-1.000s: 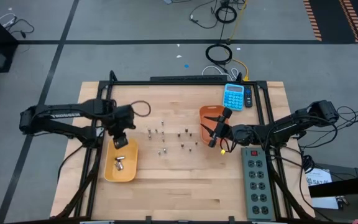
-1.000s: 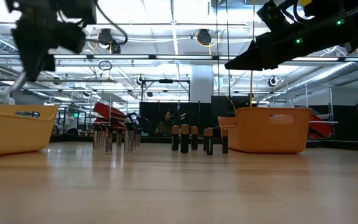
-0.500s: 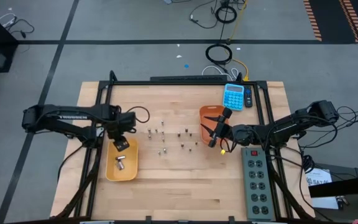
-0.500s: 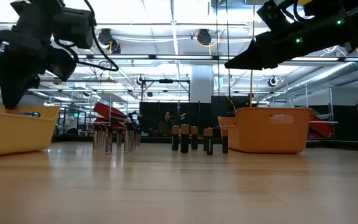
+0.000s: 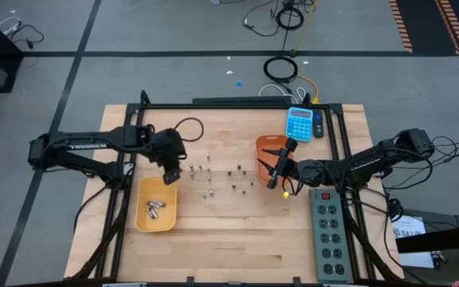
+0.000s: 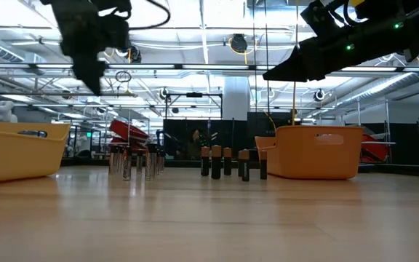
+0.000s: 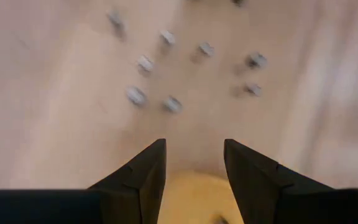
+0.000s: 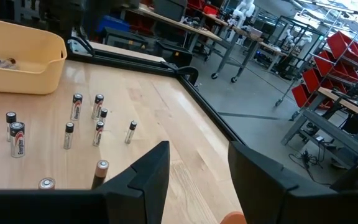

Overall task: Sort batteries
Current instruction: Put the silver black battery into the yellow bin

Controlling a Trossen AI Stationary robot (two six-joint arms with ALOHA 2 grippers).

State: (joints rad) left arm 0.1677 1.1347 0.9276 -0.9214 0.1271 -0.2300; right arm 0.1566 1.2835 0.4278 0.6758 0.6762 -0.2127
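**Batteries between two bins**

While the tabletop (image 5: 237,239) carries a yellow bin (image 5: 156,206) and an orange bin (image 5: 268,156), upright batteries (image 5: 217,177) stand between them, several more lying in the yellow bin. The left gripper (image 5: 171,173) hovers spread and empty beside the yellow bin's far end; the right gripper (image 5: 272,170), spread and empty, hangs over the orange bin.

Left gripper (image 5: 171,174) has opened, leaving the yellow bin (image 5: 141,216) for the batteries (image 5: 206,177).
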